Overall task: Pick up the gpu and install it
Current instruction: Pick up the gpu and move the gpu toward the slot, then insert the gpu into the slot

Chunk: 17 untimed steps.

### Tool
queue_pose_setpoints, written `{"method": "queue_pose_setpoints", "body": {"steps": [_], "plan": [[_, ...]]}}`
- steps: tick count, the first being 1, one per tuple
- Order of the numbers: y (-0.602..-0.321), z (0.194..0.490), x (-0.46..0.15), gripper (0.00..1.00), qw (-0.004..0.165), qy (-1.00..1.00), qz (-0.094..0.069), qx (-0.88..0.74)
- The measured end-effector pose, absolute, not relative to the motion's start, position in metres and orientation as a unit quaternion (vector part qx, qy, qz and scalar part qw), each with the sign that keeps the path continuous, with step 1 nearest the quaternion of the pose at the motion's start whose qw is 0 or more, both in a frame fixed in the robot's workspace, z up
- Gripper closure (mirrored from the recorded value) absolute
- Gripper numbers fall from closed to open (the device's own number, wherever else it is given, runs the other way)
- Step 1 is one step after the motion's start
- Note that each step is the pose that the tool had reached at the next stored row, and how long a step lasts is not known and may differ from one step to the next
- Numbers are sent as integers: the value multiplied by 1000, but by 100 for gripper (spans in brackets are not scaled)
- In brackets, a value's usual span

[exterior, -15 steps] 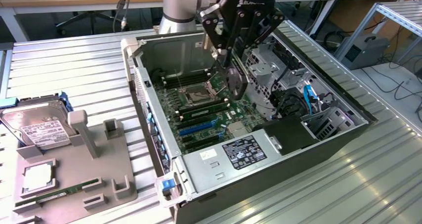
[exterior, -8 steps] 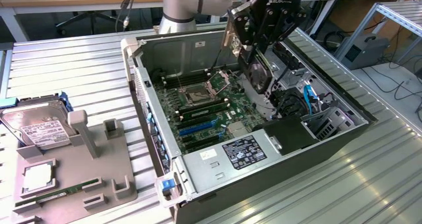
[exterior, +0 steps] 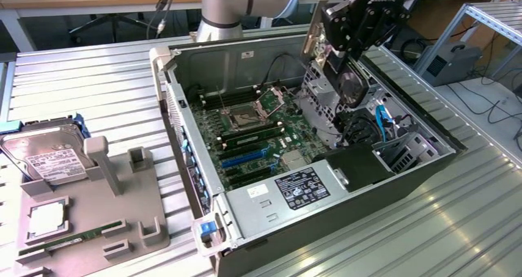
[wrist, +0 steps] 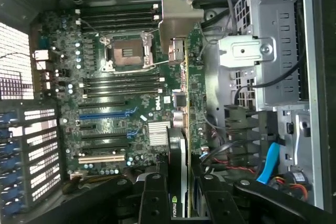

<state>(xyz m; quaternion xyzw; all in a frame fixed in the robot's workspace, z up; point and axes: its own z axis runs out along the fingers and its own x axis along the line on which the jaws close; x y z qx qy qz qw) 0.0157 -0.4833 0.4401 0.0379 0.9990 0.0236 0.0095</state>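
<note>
Silvery ribbed tabletop (exterior: 98, 75) carries one open computer case (exterior: 367, 228) lying on its side across the middle. One grey holder (exterior: 122, 222) sits by the edge on the exterior view's left.

One gripper (exterior: 349, 55) hangs over the far side of the case. Its two fingers (wrist: 155, 203) are clamped against the two faces of one gpu (exterior: 352, 86). The card is held on edge, lifted clear of the one green motherboard (exterior: 253, 136), beside the metal drive cage (wrist: 273, 51). Its one silver end bracket (wrist: 181, 9) shows in the wrist view.

On the motherboard I count one open processor socket (wrist: 126, 51), one blue slot (wrist: 102, 115) and one cream slot (wrist: 102, 157).

The holder bears three parts: one hard drive (exterior: 49, 155) towards the far end, one processor chip (exterior: 47, 219) and one green RAM stick (exterior: 77, 237) at the near end.
</note>
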Motion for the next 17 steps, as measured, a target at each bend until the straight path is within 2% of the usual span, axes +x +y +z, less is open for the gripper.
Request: {"method": "queue_pose_setpoints", "body": {"steps": [17], "plan": [[-483, 440, 34, 73, 10, 999, 24, 38]]}}
